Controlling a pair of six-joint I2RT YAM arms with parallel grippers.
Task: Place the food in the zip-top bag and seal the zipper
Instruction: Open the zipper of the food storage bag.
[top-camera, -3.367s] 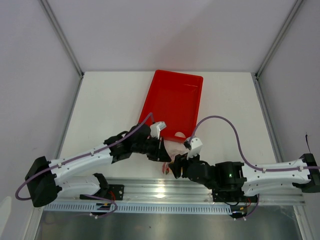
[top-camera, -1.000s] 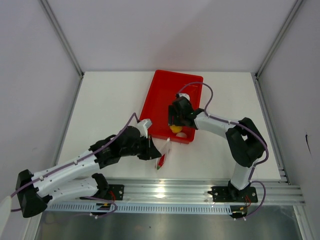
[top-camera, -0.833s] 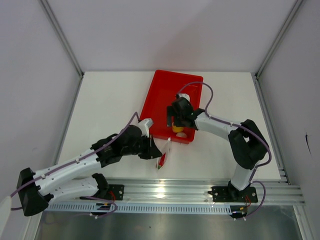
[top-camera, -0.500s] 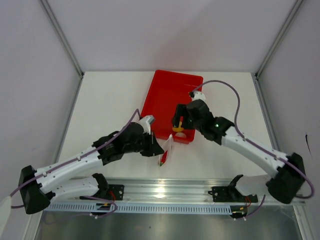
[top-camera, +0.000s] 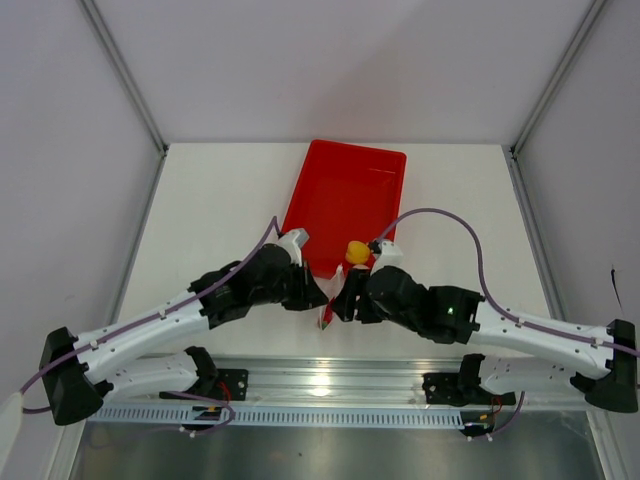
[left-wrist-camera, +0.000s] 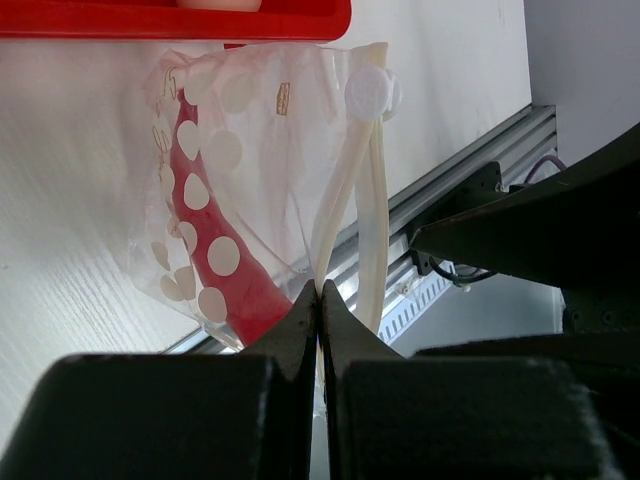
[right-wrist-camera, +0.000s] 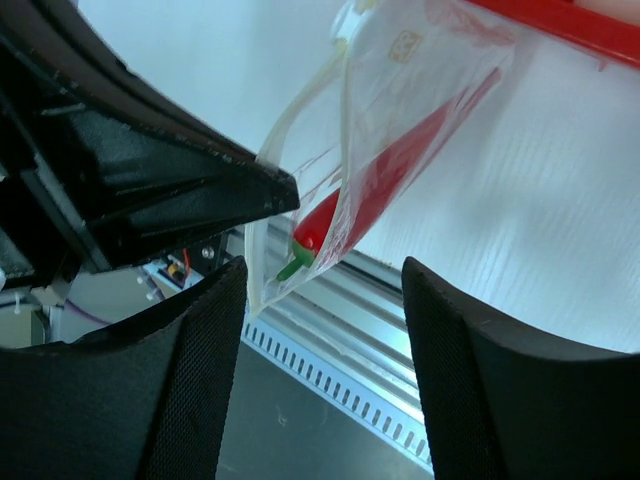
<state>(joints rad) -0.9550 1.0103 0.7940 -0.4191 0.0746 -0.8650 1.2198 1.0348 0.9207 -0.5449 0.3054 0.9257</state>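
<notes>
While left gripper (left-wrist-camera: 319, 300) pinches the zip-top bag (left-wrist-camera: 255, 150), right gripper (right-wrist-camera: 325, 290) gapes alongside

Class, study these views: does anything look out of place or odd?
The zip-top bag, pinched at its zipper edge by the left gripper, holds only the chili pepper; the yellow fruit lies in the red tray.
</notes>
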